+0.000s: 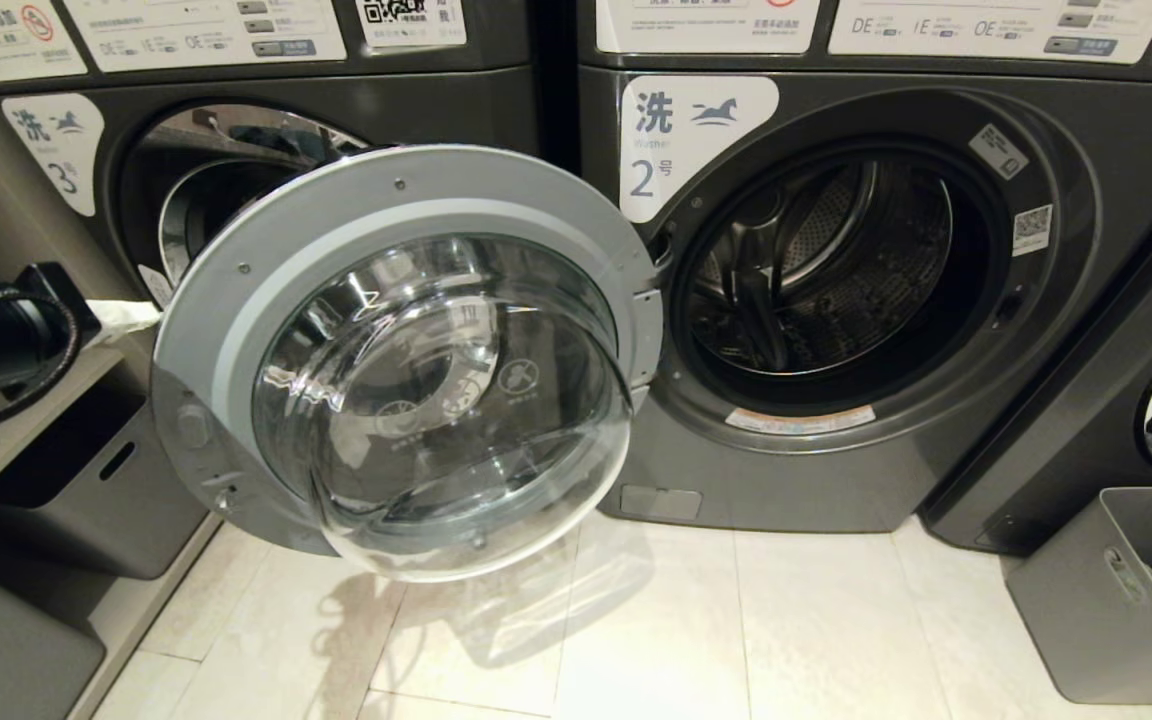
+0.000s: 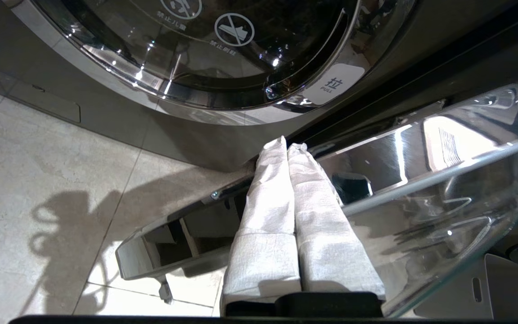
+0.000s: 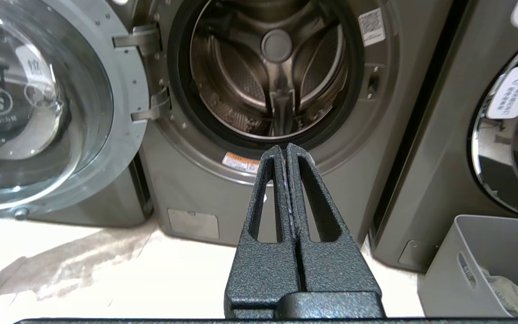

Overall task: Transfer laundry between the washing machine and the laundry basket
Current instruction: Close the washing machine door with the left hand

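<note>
A: Counting machines: three dark grey front-loading washing machines are showing; the middle one [image 1: 836, 300], numbered 2, is standing open with its steel drum [image 3: 272, 72] showing no clothes.

B: Its round glass-bowled door [image 1: 406, 360] is hanging wide. Grippers?

A: Two. The white-wrapped left gripper [image 2: 286, 146] is sitting closed, holding nothing, beside the door's edge. The black right gripper [image 3: 284, 148] is pointing closed, empty, towards the drum.

B: One grey plastic laundry basket [image 3: 488, 265] is standing on the floor at right, holding crumpled beige laundry [image 3: 508, 292].

You see only a corner of the basket [image 1: 1116, 590] at the right edge, its laundry [image 3: 506, 288] mostly hidden behind the wall.
</note>
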